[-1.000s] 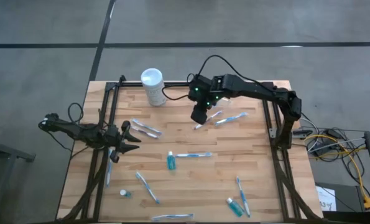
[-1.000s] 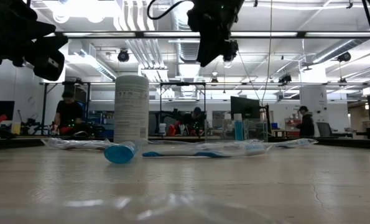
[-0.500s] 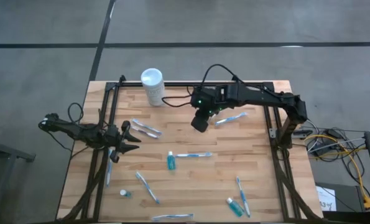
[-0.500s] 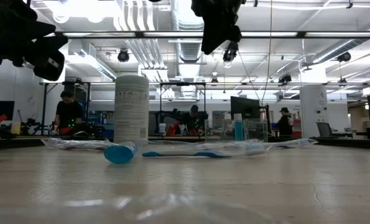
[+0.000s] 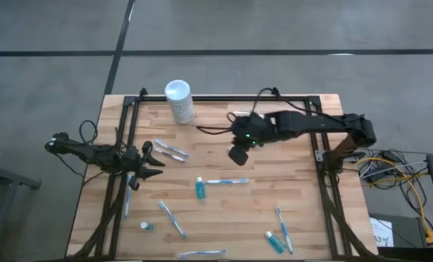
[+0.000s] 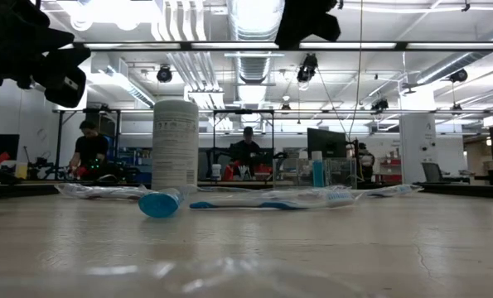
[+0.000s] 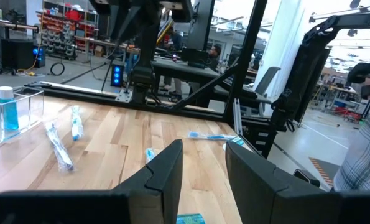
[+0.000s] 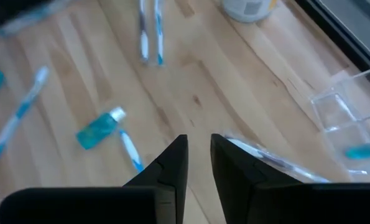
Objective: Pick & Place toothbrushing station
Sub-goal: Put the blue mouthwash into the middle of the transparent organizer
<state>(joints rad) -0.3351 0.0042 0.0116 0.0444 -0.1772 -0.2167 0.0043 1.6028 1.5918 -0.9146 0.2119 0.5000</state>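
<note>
The toothbrushing station is a small clear plastic holder [image 8: 349,118] with a blue item inside. It stands on the wood near the far edge and also shows in the left wrist view [image 7: 10,112]. My right gripper [image 5: 238,154] hovers over mid-table, nearer than the holder. Its fingers [image 8: 172,165] stand a narrow gap apart and hold nothing. In the low view it shows only at the top edge [image 6: 308,16]. My left gripper [image 5: 154,161] waits open at the table's left side.
A white cylinder with a round lid [image 5: 180,100] stands at the far edge. Blue-and-white toothbrushes [image 5: 227,181] and small blue bottles [image 5: 199,189] lie scattered over the wood. A wrapped toothbrush [image 8: 265,163] lies just beyond my right fingers. People stand in the room behind.
My right gripper has moved toward the table's near edge and a little to the right, away from the holder. Its arm has stretched out across the table. In the low view it has climbed to the top of the picture.
</note>
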